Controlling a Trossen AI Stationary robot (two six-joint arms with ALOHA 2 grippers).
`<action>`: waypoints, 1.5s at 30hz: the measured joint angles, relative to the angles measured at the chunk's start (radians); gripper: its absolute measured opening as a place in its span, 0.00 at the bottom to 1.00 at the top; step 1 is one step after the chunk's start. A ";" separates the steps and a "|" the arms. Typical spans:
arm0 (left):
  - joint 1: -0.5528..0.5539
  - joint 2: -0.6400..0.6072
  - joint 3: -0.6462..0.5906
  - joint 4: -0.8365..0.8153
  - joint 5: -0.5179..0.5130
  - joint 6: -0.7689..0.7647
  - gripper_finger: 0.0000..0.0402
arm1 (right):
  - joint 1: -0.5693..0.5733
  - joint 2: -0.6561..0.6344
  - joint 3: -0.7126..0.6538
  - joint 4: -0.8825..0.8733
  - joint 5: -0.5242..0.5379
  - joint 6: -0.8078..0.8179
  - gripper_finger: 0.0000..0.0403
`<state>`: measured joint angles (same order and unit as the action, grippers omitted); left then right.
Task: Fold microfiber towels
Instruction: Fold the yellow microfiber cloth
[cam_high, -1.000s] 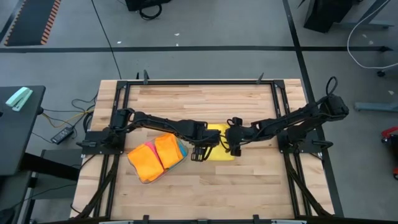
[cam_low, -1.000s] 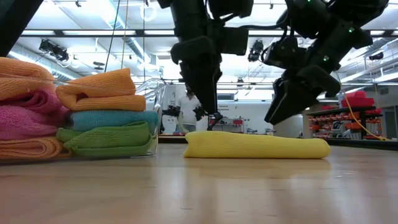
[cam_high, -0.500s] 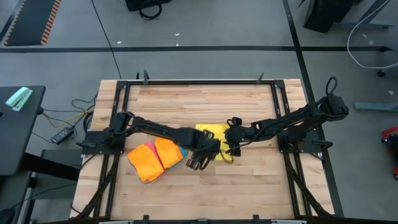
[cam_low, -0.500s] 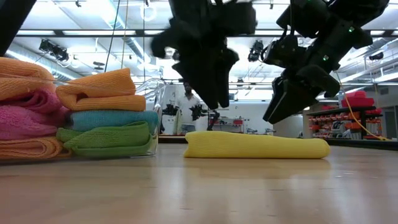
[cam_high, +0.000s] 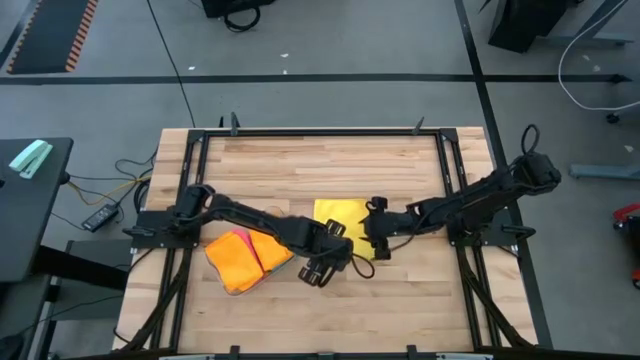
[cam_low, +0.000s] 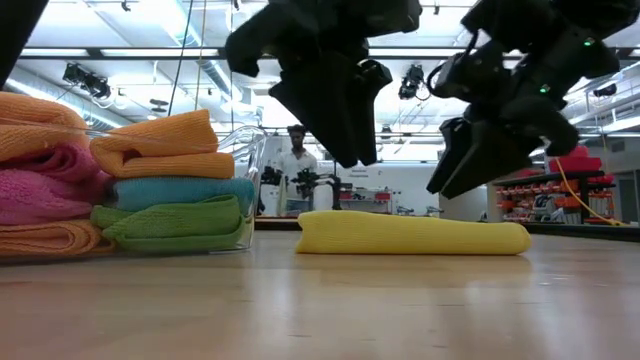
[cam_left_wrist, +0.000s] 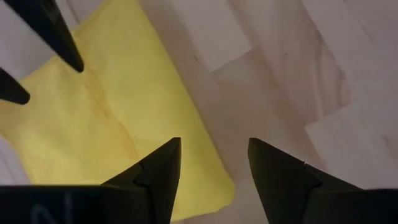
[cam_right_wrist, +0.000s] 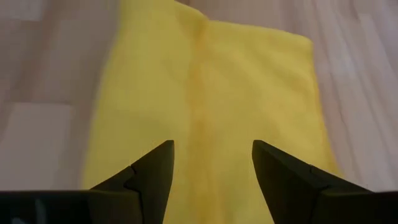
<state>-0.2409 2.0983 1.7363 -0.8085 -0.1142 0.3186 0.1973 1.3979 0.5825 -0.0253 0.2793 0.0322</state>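
Observation:
A folded yellow towel (cam_high: 340, 214) lies flat on the wooden table (cam_high: 400, 170); it also shows in the low view (cam_low: 412, 235). My left gripper (cam_high: 328, 265) is open and empty above the table, just off the towel's near edge (cam_left_wrist: 208, 165). My right gripper (cam_high: 376, 240) is open and empty above the towel's near right part (cam_right_wrist: 211, 155). Folded orange (cam_low: 160, 145), blue (cam_low: 180, 190), green (cam_low: 170, 222) and pink (cam_low: 40, 180) towels sit stacked at the left.
The stack of folded towels (cam_high: 248, 258) sits in a clear plastic tray (cam_low: 250, 150) left of the yellow towel, close to my left arm. Black frame rails (cam_high: 320, 130) run along the table's edges. A person (cam_low: 295, 160) stands in the room far behind.
My left gripper has gone from over the yellow towel toward the table's near edge and has risen a little. My right gripper has shifted slightly toward the near edge. The yellow towel has stayed where it was.

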 joint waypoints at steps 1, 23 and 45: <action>-0.002 0.000 0.000 0.001 -0.002 -0.002 0.49 | 0.014 0.000 -0.007 0.013 0.000 0.000 0.56; -0.076 0.032 -0.043 -0.104 -0.199 0.179 0.66 | 0.116 0.000 -0.013 0.017 0.070 -0.008 0.56; -0.063 0.060 0.064 -0.142 -0.208 -0.012 0.51 | 0.101 0.220 -0.010 0.262 0.144 0.031 0.56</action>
<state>-0.3038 2.1585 1.8004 -0.9503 -0.3219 0.3068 0.2981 1.6182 0.5728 0.2371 0.4236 0.0637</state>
